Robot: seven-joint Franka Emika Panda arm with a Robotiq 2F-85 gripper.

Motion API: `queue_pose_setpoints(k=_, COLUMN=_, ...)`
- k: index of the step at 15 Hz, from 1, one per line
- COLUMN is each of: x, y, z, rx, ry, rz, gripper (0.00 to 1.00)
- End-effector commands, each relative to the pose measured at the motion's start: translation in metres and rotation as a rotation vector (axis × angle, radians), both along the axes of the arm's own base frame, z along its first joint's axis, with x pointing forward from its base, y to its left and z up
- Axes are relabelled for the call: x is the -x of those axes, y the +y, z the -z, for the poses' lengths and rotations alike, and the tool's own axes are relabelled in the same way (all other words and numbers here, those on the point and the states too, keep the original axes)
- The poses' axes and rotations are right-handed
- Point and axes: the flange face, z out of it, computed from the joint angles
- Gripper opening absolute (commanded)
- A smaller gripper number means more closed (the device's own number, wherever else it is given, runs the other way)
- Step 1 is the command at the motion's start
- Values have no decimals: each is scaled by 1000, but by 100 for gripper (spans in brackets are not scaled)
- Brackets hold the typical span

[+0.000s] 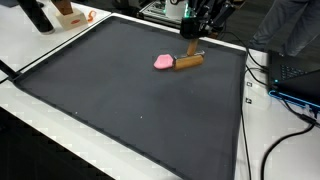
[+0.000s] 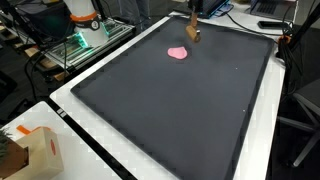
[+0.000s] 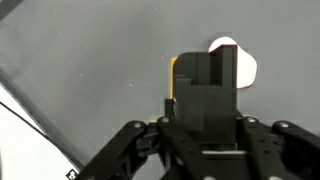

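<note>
The hand (image 1: 193,35) hovered over the wooden block (image 1: 190,60), with the pink piece (image 1: 163,62) beside the block. Whether it was open or closed could not be determined. Centred alignment was advisable.

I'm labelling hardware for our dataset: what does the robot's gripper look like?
The gripper is black all over. It has blocky, square-edged fingers above angular linkage bars joined at round pivots. No markings or cables show on it in the wrist view. In an exterior view it is only a small dark shape.
</note>
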Motion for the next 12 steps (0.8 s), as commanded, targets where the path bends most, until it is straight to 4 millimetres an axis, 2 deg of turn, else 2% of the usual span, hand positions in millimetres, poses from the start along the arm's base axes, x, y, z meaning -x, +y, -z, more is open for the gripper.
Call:
queue_pose_setpoints(k=1, x=-4, y=0, z=6, rx=55, ry=-4, rz=-188, gripper=23)
queue_pose_setpoints(k=8, x=-10, y=-3, z=19, rx=121, ry=-46, rz=-522, gripper=23)
queue_pose_setpoints(k=12, x=-15, y=-8, z=26, rx=127, ry=-19, rz=-573, gripper=23)
